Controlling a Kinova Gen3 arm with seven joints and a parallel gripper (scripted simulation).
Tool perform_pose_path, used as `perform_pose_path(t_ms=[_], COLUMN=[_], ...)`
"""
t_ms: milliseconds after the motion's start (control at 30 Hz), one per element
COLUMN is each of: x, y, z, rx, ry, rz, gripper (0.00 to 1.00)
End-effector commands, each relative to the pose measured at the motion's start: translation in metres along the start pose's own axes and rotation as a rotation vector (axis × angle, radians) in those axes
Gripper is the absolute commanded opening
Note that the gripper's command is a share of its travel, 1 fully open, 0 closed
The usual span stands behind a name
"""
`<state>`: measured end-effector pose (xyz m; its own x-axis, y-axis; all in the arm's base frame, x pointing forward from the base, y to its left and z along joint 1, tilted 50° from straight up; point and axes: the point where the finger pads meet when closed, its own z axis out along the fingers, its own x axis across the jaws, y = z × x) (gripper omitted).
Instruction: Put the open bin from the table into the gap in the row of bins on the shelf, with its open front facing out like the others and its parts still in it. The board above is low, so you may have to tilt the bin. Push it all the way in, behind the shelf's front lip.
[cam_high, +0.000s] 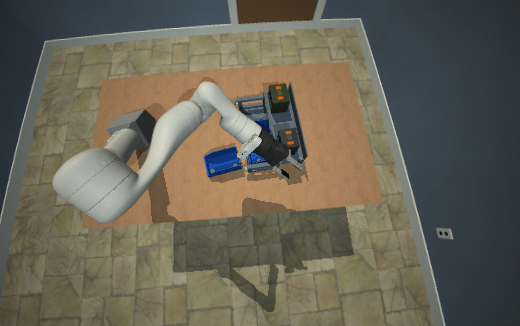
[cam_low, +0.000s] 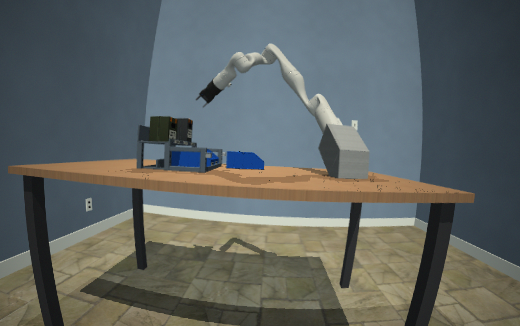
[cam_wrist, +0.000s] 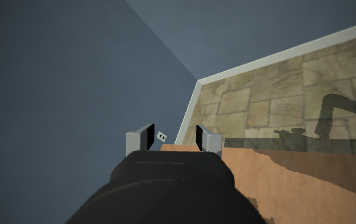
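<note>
My jaws (cam_low: 205, 102) hung wide and empty high above the shelf (cam_low: 141, 147), leaving the blue open bin (cam_low: 245, 160) mid-worktop (cam_low: 250, 187), outside its gap.

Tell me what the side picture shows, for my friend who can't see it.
A white robot arm reaches high over a wooden table, its open, empty claw above a small grey shelf. A blue bin sits on the table beside the shelf.
</note>
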<state>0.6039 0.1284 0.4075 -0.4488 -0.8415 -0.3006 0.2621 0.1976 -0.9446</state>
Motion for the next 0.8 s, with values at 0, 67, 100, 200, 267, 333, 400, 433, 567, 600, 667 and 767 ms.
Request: perform_pose_path(t_ms=[0,67,100,200,267,333,400,433,567,600,667,767], x=[0.000,0.002,0.003,0.006,0.008,0.010,0.013,0.013,0.018,0.020,0.024,0.031], y=[0.000,0.000,0.000,0.001,0.001,0.002,0.003,0.003,0.004,0.004,0.005,0.007], z=[0.000,0.000,0.000,0.001,0.001,0.001,0.001,0.001,0.002,0.002,0.002,0.003], rx=[-0.001,-0.003,-0.004,-0.007,-0.010,-0.013,-0.016,-0.016,-0.022,-0.024,-0.028,-0.035], ry=[0.002,0.005,0.008,0.015,0.021,0.028,0.036,0.036,0.049,0.054,0.065,0.082], rz=[0.006,0.011,0.014,0.024,0.032,0.041,0.052,0.052,0.069,0.076,0.090,0.113], gripper=[1.00,1.00,1.00,1.00,1.00,1.00,1.00,1.00,1.00,1.00,1.00,1.00])
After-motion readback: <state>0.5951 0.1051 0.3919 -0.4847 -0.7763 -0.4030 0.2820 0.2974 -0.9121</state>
